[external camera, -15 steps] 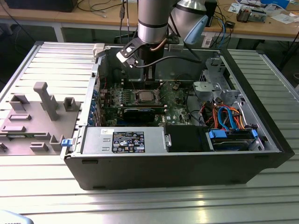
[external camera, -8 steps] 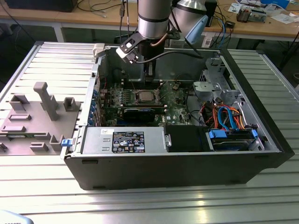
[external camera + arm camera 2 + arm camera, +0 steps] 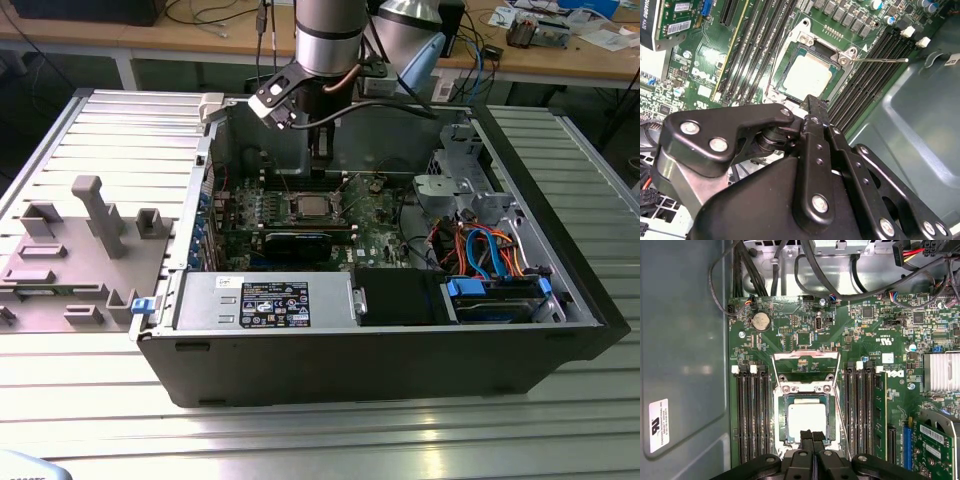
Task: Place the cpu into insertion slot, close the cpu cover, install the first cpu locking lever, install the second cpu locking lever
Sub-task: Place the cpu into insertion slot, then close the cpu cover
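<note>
Cpu (image 3: 807, 421) sits in the insertion slot (image 3: 803, 388); our gripper (image 3: 812, 435), fingers together, hovers beside it; we judge the open cpu cover (image 3: 806, 356) needs lowering.

The arm (image 3: 326, 40) hangs vertically from above with its wrist pointing straight down, and the gripper (image 3: 812, 433) at its end has both fingers (image 3: 805, 436) closed flush against each other.
</note>
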`<action>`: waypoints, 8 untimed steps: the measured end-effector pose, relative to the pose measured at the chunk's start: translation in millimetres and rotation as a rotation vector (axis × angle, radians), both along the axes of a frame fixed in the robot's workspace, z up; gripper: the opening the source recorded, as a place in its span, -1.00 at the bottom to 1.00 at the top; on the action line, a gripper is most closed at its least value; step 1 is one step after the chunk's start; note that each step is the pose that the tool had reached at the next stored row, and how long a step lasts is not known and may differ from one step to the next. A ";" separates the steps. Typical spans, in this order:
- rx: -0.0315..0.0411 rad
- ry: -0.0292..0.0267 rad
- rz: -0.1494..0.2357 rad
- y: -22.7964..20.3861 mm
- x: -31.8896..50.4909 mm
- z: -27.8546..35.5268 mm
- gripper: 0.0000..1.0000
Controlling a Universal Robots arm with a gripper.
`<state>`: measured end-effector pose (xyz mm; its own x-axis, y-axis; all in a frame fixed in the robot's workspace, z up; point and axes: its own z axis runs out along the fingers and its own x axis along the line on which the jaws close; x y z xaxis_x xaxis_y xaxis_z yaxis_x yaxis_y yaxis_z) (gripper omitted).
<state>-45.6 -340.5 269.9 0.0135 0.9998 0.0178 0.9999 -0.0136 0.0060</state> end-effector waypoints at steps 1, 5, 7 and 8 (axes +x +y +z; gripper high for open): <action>-0.0002 0.0001 0.000 0.0 0.0 0.1 -0.79; -0.0002 0.0002 0.000 0.0 0.0 0.2 -0.79; -0.0002 0.0001 0.000 0.0 0.1 0.3 -0.79; -0.0003 0.0001 0.000 -0.1 0.5 0.4 -0.79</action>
